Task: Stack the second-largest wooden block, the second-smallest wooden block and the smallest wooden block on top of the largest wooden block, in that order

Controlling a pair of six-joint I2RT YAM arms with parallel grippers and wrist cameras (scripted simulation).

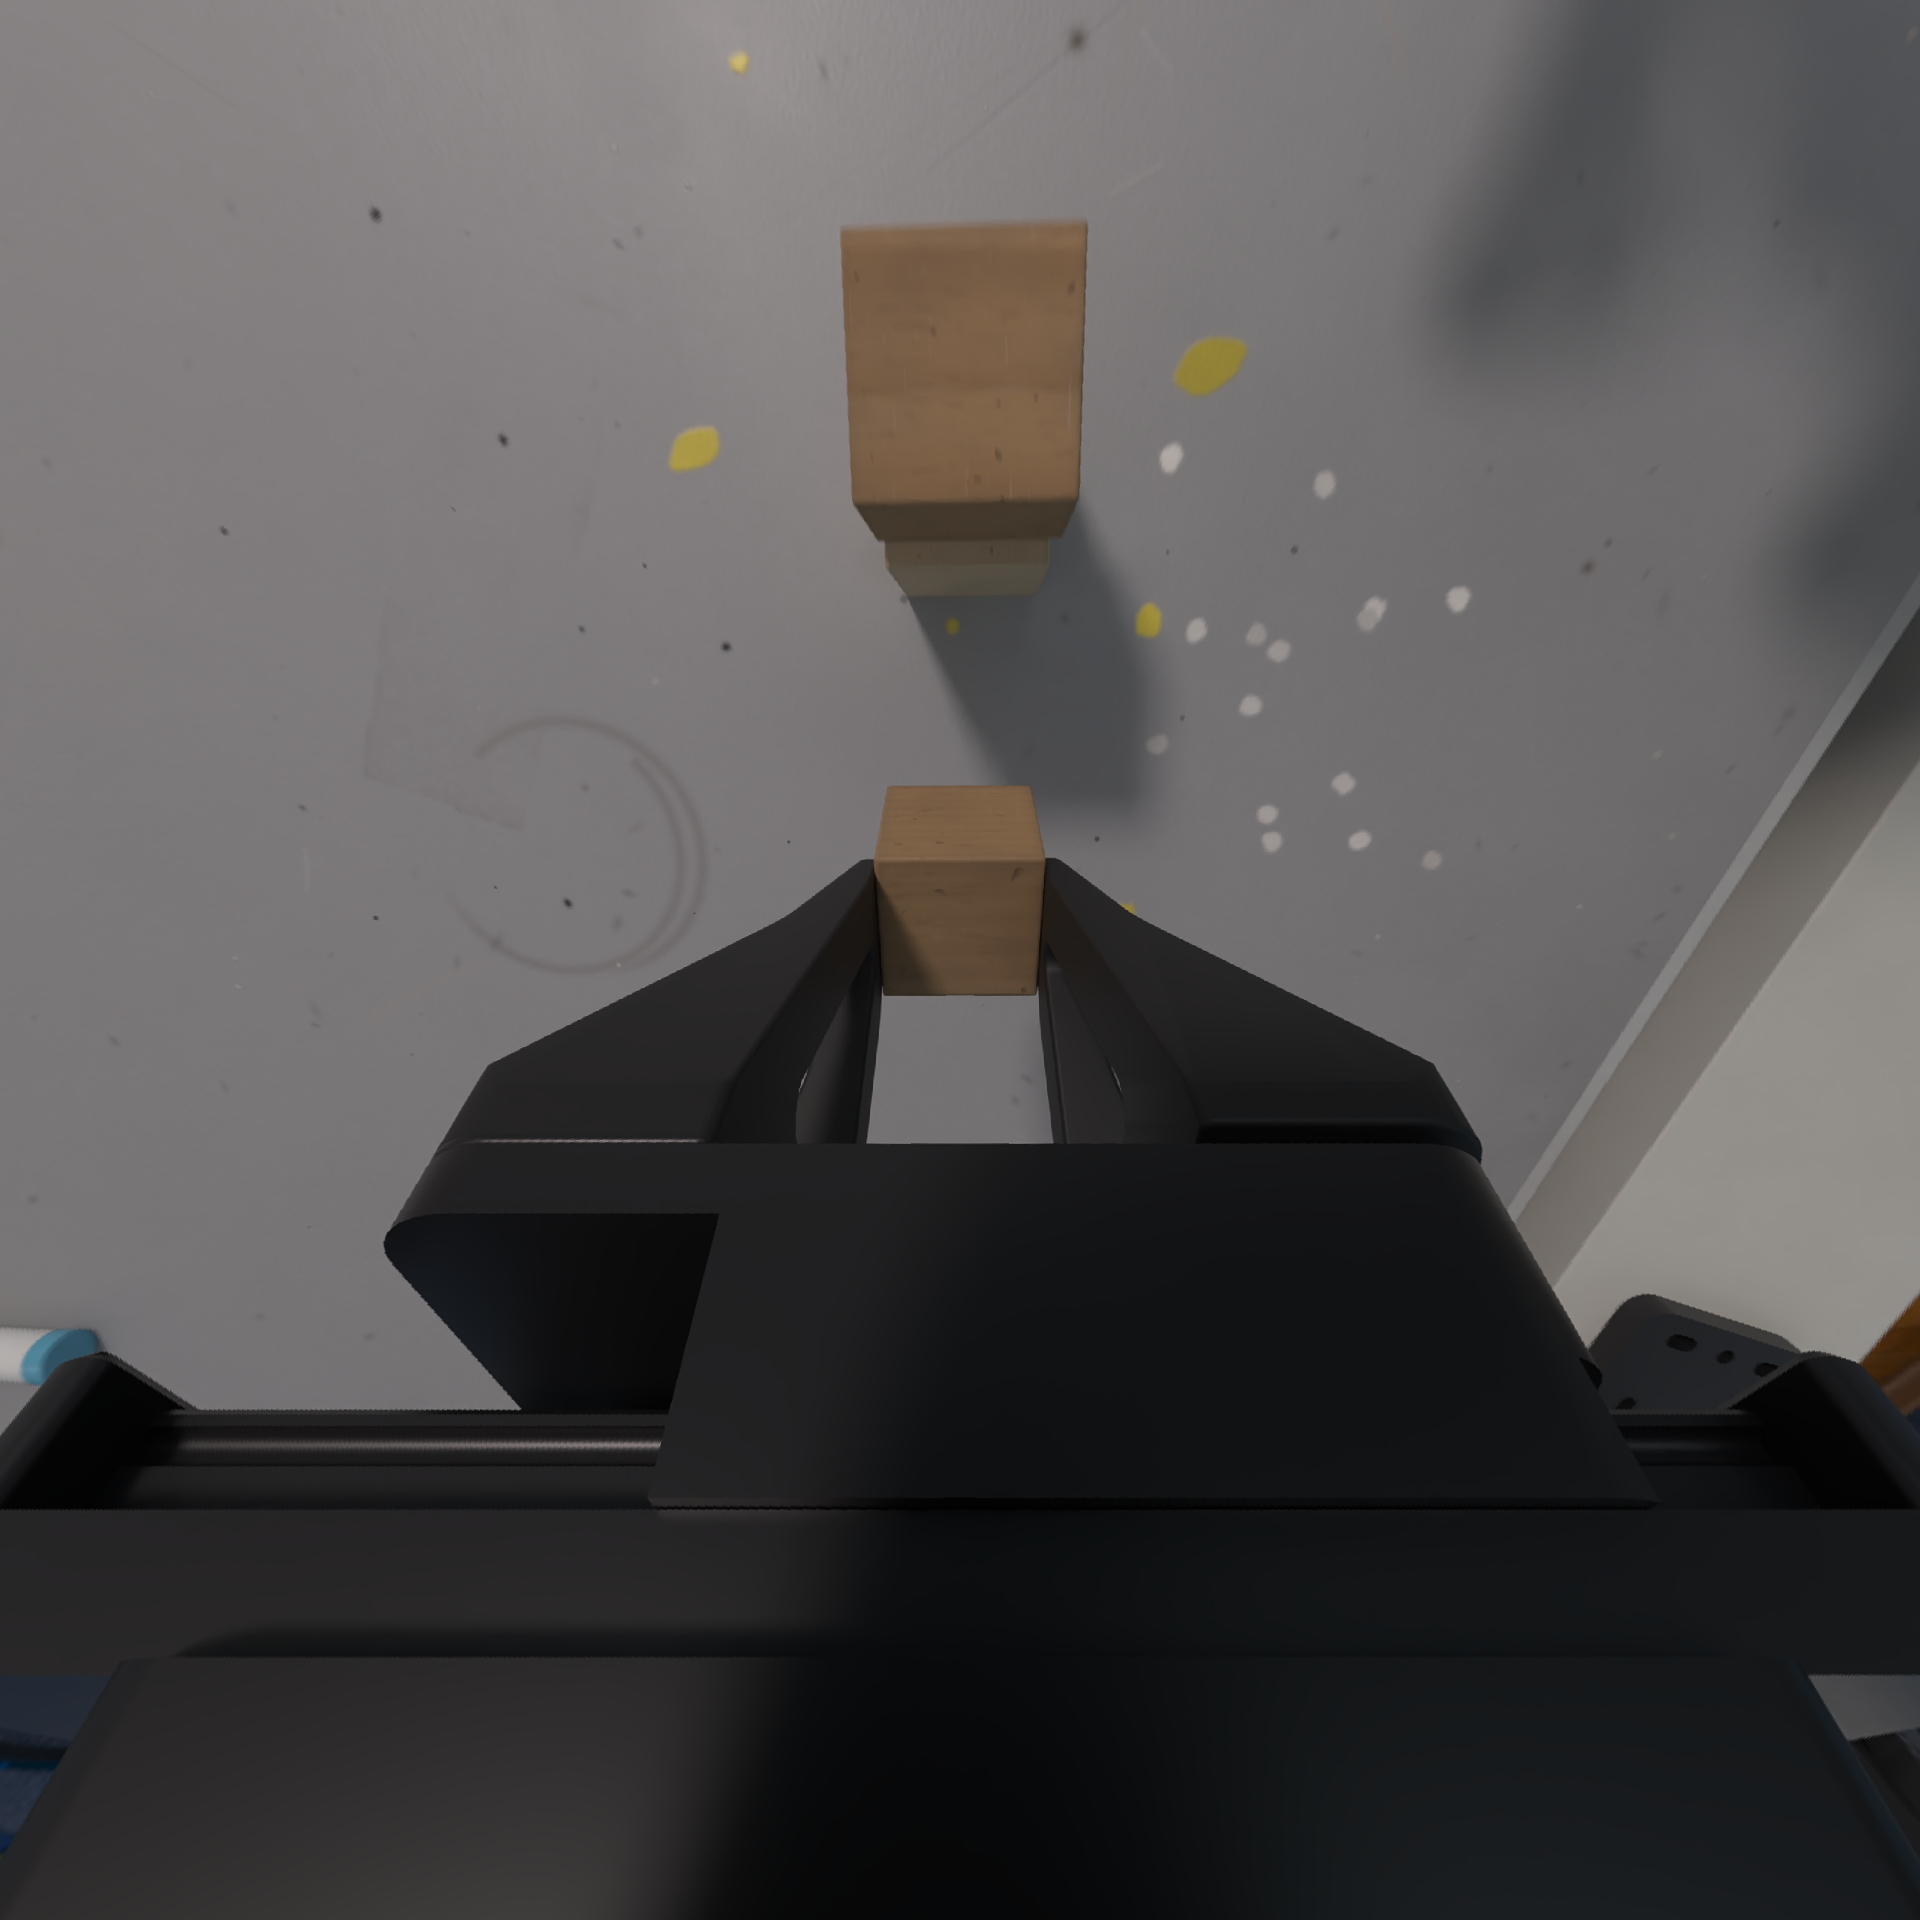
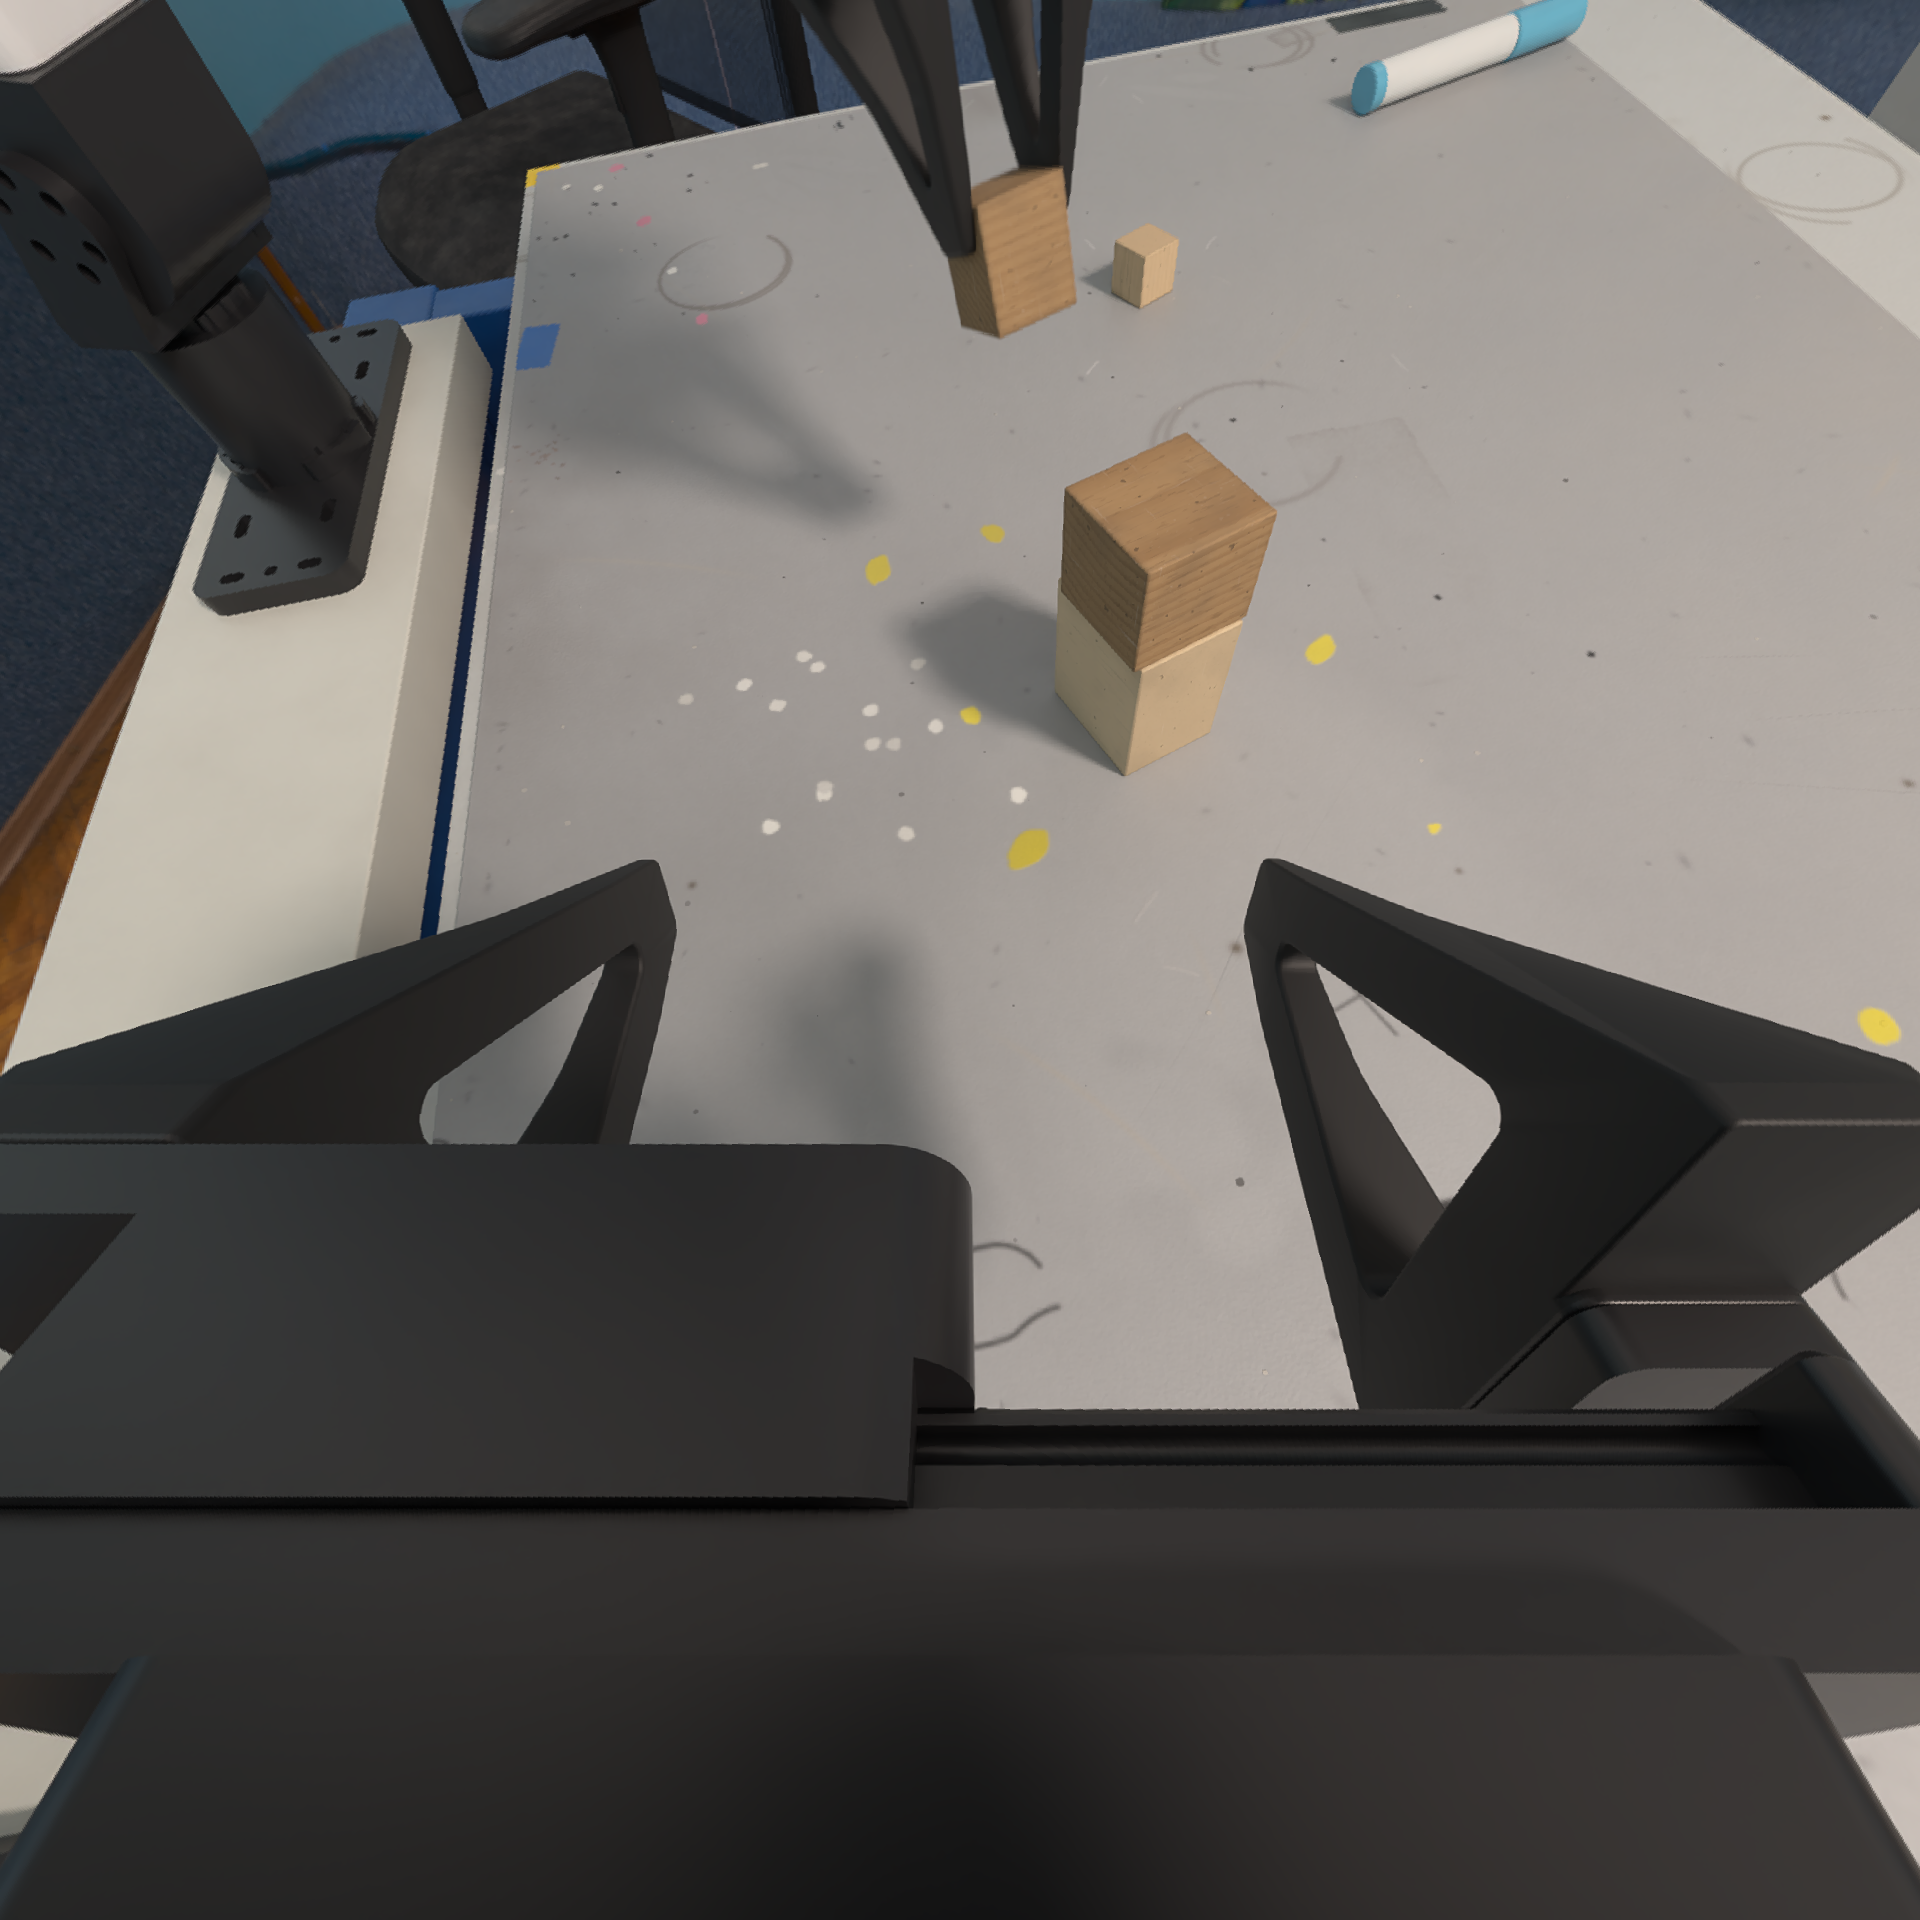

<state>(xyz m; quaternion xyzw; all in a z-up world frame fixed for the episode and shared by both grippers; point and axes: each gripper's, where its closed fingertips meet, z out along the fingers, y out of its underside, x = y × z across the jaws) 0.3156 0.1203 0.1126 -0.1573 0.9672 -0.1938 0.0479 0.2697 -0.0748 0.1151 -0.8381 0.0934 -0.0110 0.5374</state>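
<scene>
My left gripper (image 1: 958,873) is shut on a mid-sized wooden block (image 1: 958,904) and holds it short of a stack. In the stack, a darker brown block (image 1: 966,364) sits on a pale block (image 1: 966,566). The right wrist view shows the same stack in the middle of the table, brown block (image 2: 1169,551) on pale block (image 2: 1143,696). Beyond it, the left gripper (image 2: 1008,208) grips its block (image 2: 1013,255), which looks slightly tilted. A small pale cube (image 2: 1145,267) stands on the table just right of it. My right gripper (image 2: 961,894) is open and empty, well short of the stack.
The grey table (image 2: 1558,727) is speckled with yellow and white paint spots. A blue-and-white marker (image 2: 1465,52) lies at the far right corner. The left arm's base (image 2: 281,416) stands on a white ledge at the left edge. An office chair (image 2: 540,156) sits beyond the table.
</scene>
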